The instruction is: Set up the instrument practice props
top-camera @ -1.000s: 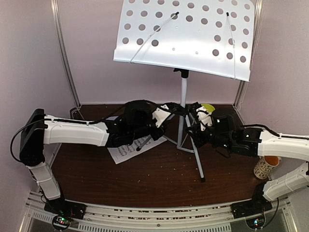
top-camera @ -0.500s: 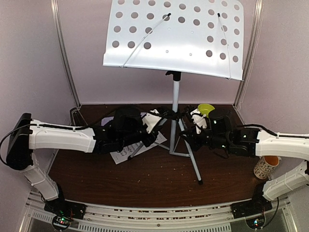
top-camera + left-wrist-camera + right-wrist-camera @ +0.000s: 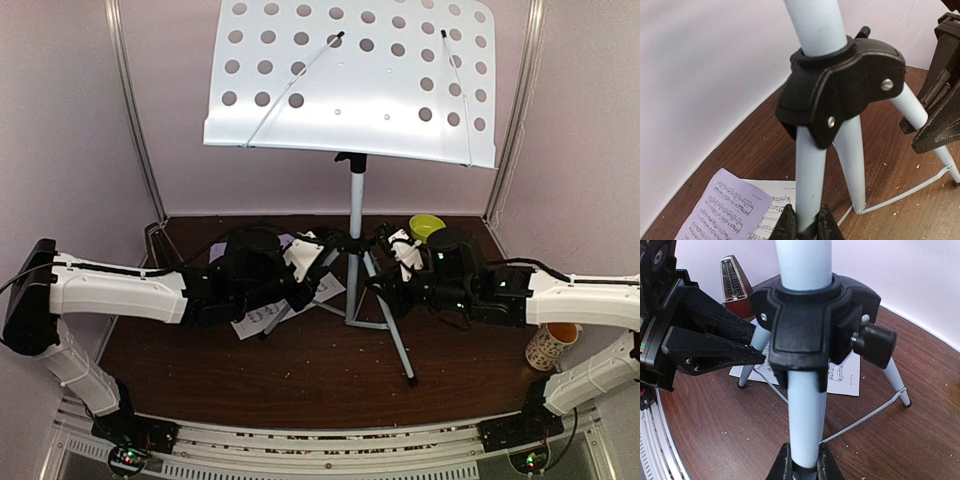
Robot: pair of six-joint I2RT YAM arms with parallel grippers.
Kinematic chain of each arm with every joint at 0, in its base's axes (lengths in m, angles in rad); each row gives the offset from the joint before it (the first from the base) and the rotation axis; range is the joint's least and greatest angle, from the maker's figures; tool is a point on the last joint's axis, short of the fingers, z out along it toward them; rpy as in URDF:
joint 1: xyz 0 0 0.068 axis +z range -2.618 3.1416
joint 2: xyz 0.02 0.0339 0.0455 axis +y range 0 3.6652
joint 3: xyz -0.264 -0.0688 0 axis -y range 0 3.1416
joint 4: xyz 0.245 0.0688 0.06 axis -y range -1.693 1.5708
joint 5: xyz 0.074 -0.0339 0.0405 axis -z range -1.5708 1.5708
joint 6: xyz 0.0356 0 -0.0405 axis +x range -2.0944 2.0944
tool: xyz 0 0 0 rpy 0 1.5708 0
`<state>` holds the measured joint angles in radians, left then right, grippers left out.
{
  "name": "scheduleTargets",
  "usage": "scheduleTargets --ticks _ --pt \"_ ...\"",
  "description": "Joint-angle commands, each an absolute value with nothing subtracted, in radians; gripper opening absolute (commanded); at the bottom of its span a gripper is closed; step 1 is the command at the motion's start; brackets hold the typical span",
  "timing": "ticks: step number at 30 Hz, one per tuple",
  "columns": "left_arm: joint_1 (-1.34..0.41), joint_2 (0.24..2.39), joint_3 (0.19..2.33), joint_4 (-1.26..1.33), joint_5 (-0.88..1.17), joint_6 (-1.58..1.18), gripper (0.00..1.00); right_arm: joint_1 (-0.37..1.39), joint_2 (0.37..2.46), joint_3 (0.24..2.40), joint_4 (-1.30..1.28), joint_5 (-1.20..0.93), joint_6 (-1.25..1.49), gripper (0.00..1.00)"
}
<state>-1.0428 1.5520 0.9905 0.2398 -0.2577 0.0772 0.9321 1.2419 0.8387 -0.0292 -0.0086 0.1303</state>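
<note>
The white perforated music stand (image 3: 350,80) stands upright on its tripod (image 3: 352,290) at the middle of the dark wooden worktop (image 3: 300,370), with its sheet tray tilted high above both arms. The left hand (image 3: 806,224) is clenched on one silver leg just below the black hub (image 3: 840,85), and the right hand (image 3: 803,462) grips another leg from the opposite side. The lavender sheet (image 3: 725,212) lies flat, overlapping the white sheet (image 3: 771,197) beside the tripod's feet, and the dark-red metronome (image 3: 734,282) stands near the back wall.
</note>
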Motion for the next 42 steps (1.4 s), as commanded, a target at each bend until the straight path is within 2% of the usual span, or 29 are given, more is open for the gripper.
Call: scheduleTargets --ticks 1,16,31,37,42 --pt "-1.041 1.504 0.983 0.302 -0.297 0.015 0.0 0.919 1.21 0.843 0.061 0.076 0.118 0.0" --pt "-1.051 1.487 0.939 0.267 -0.409 0.049 0.0 0.929 1.306 0.908 0.113 0.038 0.109 0.0" --pt "-0.844 1.587 0.957 0.361 -0.384 0.093 0.0 0.926 1.473 1.026 0.159 0.101 0.069 0.0" --pt "-0.822 1.65 1.026 0.377 -0.396 0.143 0.0 0.899 1.52 1.084 0.17 0.11 0.051 0.0" --pt "-0.858 1.609 1.027 0.361 -0.327 0.177 0.0 0.902 1.471 1.061 0.149 0.101 0.055 0.0"
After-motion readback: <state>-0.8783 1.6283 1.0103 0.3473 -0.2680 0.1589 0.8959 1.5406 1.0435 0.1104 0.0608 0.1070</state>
